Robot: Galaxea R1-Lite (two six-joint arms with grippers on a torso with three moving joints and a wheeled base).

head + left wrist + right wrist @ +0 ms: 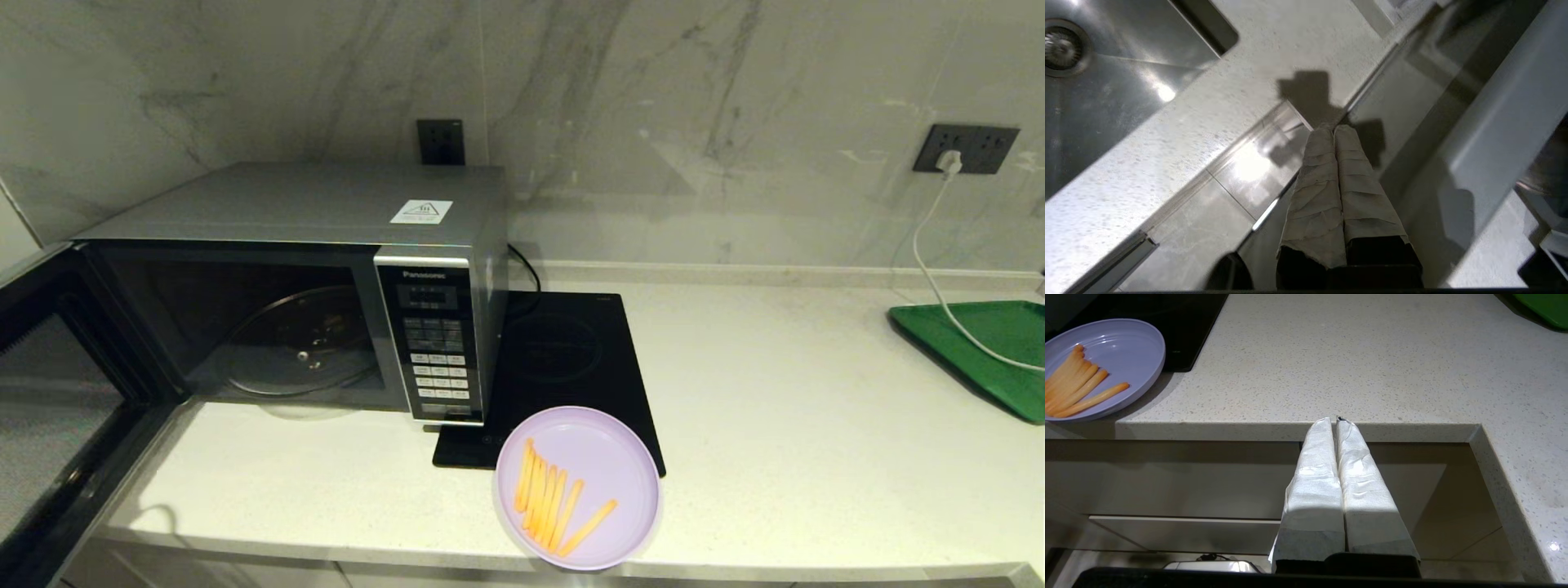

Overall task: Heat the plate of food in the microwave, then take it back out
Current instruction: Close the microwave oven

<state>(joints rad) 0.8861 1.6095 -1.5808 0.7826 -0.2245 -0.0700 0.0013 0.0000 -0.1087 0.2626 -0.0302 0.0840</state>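
From the head camera I see neither arm. One microwave (326, 286) stands door open, its glass turntable (298, 343) bare; one plate (577, 487) at the counter (816, 457) edge holds about eight fries (555, 502).

Left wrist: my left gripper (1334, 130) hangs pinched together above counter level.

Right wrist: my right gripper (1333, 420), fingers together, sits low before the counter edge, well apart from the plate (1106, 355).

Microwave (302, 286) at worktop (816, 425) left, door (57, 392) swung open leftward. Cooktop (563, 359) just right of it. Plate of food (577, 487) at front edge, overlapping cooktop's near corner. Tray (980, 351) far right, cable (939, 278) running onto it from wall socket (967, 149) behind.
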